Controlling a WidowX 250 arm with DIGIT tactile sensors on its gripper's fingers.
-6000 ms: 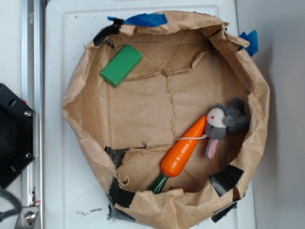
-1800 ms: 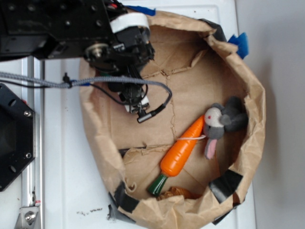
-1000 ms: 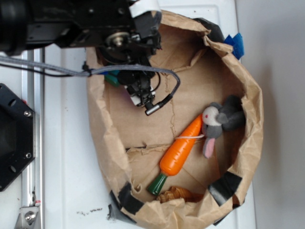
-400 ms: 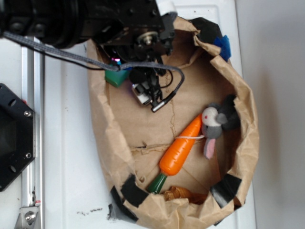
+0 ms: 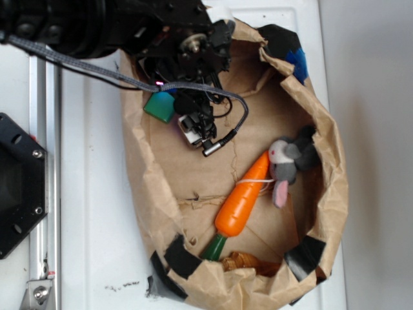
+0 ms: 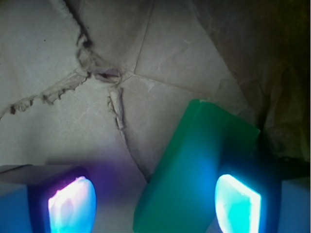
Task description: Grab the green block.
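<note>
Lowered further into the bag, the wide-spread tool straddles the green block, nearer its right finger.

The arm hides most of the green block; wrist view crops its lower end

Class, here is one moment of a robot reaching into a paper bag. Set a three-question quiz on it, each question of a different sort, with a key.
1. True or false: the green block lies between the gripper pads.
2. The carrot toy has its narrow tip toward: A) the stuffed rabbit B) the green block C) the black tape.
3. Fill in: everything lies inside a brown paper ____.

Key: 1 true; 2 A; 3 bag.
</note>
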